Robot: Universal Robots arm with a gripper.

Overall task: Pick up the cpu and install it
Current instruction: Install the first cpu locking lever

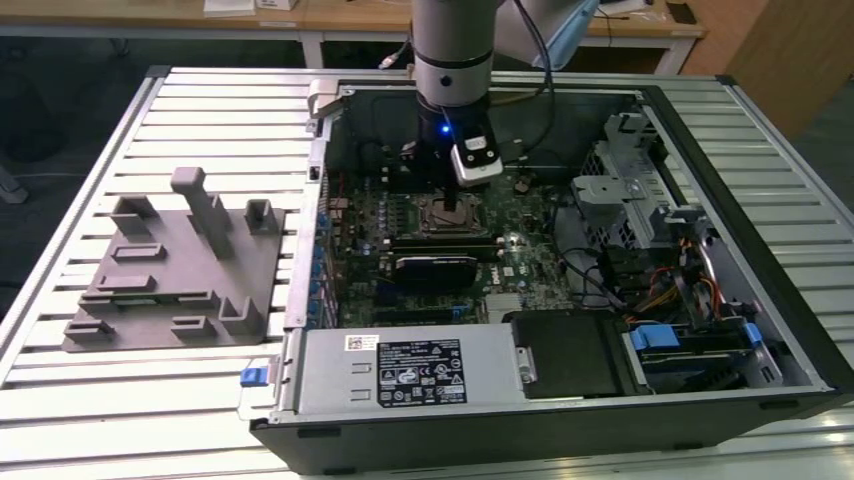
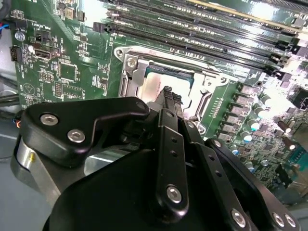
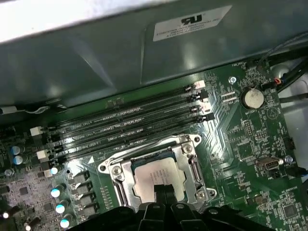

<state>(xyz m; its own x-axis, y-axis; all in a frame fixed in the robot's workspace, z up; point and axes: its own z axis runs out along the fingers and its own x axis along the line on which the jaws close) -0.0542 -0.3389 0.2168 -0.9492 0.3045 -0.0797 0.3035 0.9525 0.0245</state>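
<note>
The cpu [image 3: 154, 174] lies flat inside the metal-framed socket [image 3: 118, 180] of the green motherboard [image 1: 541, 255], its pale silvery top facing up. My gripper [image 3: 164, 188] hangs straight over it, shut, with the two dark fingertips together at or just above the chip's top. In the second wrist view the fingertips [image 2: 168, 94] stand in front of the cpu [image 2: 153, 85], and the socket frame [image 2: 132, 67] surrounds both. In the exterior view the gripper [image 1: 454, 206] reaches down into the open computer case at the socket.
Long memory slots [image 3: 130, 125] run beside the socket, and a row of capacitors [image 3: 57, 192] lines another side. The case holds a power supply [image 1: 400, 370], a drive cage [image 1: 627, 190] and cables [image 1: 654, 290]. A grey moulded tray [image 1: 174, 265] sits on the slatted table at the exterior view's left.
</note>
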